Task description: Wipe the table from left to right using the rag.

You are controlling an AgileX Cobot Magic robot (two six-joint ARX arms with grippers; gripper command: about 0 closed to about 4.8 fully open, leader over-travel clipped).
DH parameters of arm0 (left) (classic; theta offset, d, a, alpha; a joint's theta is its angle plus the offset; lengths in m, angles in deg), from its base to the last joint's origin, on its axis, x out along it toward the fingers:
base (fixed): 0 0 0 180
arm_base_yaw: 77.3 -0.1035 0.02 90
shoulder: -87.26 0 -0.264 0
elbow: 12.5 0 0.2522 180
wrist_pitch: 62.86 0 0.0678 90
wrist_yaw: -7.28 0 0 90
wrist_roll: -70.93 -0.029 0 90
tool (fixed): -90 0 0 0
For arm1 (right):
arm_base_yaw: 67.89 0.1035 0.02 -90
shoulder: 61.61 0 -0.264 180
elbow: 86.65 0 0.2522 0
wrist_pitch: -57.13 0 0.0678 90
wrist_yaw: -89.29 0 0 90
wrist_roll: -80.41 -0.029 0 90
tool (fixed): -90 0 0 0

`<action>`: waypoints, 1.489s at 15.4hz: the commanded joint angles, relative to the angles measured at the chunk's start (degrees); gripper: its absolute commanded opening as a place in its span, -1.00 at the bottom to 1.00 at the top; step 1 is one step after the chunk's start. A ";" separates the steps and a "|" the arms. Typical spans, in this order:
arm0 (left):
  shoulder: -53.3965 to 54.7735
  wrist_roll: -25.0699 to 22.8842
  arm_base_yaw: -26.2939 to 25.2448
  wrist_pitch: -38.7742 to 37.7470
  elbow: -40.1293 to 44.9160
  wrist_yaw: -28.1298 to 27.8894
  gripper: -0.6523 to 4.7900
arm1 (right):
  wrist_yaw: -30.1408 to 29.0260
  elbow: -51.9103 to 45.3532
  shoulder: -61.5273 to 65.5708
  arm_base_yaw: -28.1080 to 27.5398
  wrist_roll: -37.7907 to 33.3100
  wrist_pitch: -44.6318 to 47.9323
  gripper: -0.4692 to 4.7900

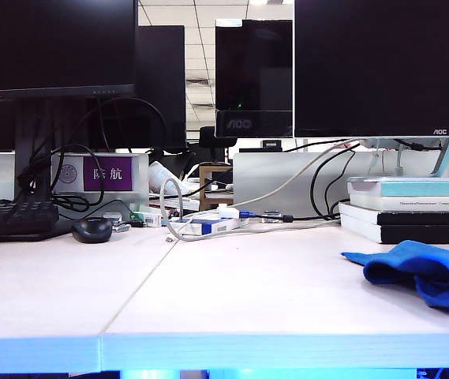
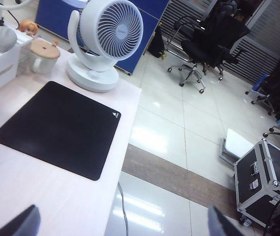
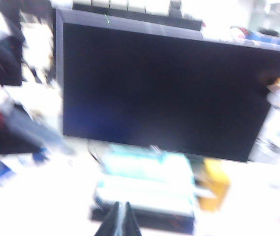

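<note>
1 rag (image 1: 429,272) on table (image 1: 232,292); left gripper (image 2: 120,223) wide (empty), right gripper (image 3: 119,221) closed.

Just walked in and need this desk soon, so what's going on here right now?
Nothing is being handled at this moment. The blue rag lies loose on the right side of the white table, in front of a stack of books, with no arm near it in the exterior view. The left gripper is open and empty, looking over a black mat and a white fan. The right gripper appears shut, facing a monitor; its view is blurred.
</note>
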State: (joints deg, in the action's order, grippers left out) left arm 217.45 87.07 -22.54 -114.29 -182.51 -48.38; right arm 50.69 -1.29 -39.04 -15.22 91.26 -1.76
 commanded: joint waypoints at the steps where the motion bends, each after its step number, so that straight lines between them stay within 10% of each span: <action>1: -0.35 0.83 0.07 0.48 -0.17 0.17 0.52 | 0.98 0.04 -0.31 0.02 -0.35 0.59 -0.83; 3: -1.18 0.55 -0.39 0.11 -0.17 0.39 -0.50 | -5.33 -0.09 -0.20 0.11 -0.31 5.53 -0.83; 14: -21.84 -20.37 -11.30 -28.65 -0.17 -9.53 -0.78 | -42.71 -2.62 16.57 0.28 -0.35 24.28 -0.83; 23: -37.24 -25.16 -20.24 -44.44 -0.15 -11.96 -0.78 | -42.77 -23.58 11.93 -0.17 -3.39 29.38 -0.83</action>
State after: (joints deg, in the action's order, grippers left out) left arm 180.91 62.11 -43.06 -158.31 -182.51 -60.20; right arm 7.04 -22.87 -25.97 -15.18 88.29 24.80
